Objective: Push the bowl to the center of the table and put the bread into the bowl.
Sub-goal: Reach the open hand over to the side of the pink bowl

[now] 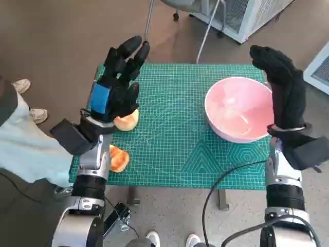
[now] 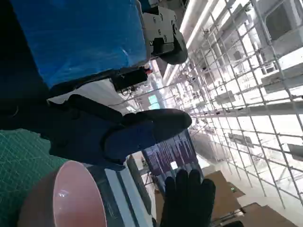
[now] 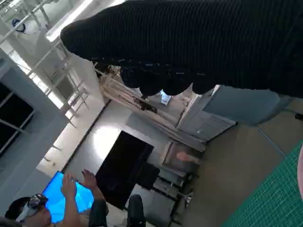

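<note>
Green cutting mat [image 1: 175, 139] covers the small worktop, which stands on a brown floor with a white cabinet at the far right. On the mat the pink bowl [image 1: 239, 109] sits well toward the right edge, not at the middle, and it holds nothing. Two pieces of bread lie near the left edge: one bread [image 1: 126, 120] is partly hidden under the left robot hand [image 1: 116, 87], the other bread [image 1: 119, 158] lies nearer the robot, beside the left forearm. That left robot hand is raised above the mat with fingers spread and grasps nothing. The right robot hand [image 1: 284, 87] is also released, fingers extended upward, held well above the height of the bowl's rim, on the bowl's right side; it does not touch the rim. A person's shoes show at the floor on the left and near the bottom edge. By the look of it, the first step is in hand and not yet done: the bowl needs a sideways push leftward by the right robot hand, low against its wall so it slides rather than tips. Only then would the bread be picked up.
</note>
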